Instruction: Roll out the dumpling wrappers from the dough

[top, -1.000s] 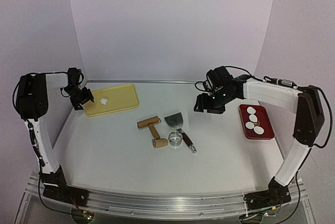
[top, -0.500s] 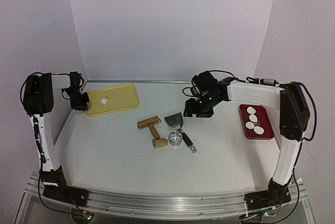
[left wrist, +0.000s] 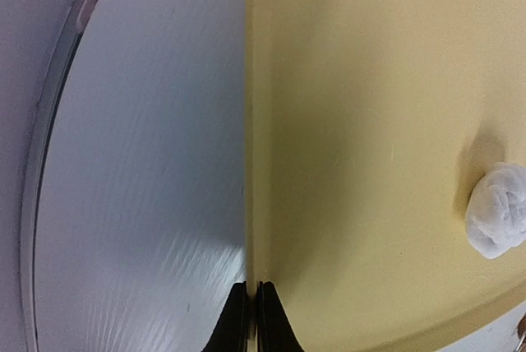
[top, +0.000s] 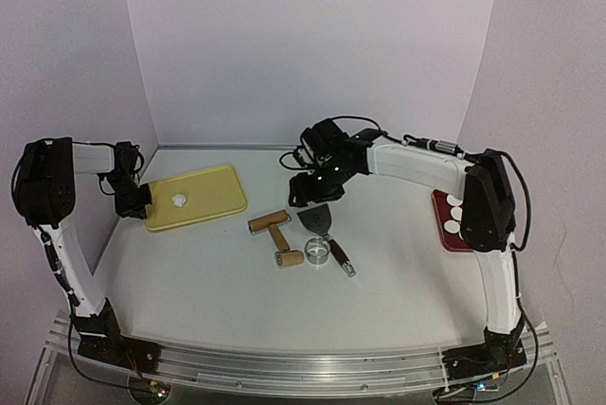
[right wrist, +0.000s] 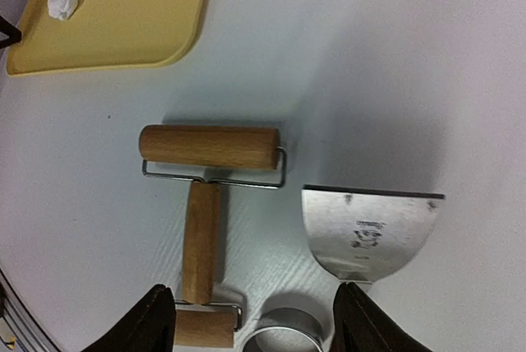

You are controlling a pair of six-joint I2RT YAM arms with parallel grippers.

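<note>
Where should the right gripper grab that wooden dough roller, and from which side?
I'd take the straight handle of the wooden roller, between its two roller heads. Come straight down from above, jaws across the handle: it lies flat on the table, with bare tabletop either side.

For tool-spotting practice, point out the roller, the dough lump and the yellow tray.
roller (right wrist: 209, 147), right wrist view, large barrel.
dough lump (left wrist: 499, 208), left wrist view, centre.
yellow tray (left wrist: 370, 81), left wrist view, bare floor.

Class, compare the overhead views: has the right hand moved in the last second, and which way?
Yes. The right hand has swung left, away from the red tray and toward the scraper.
</note>
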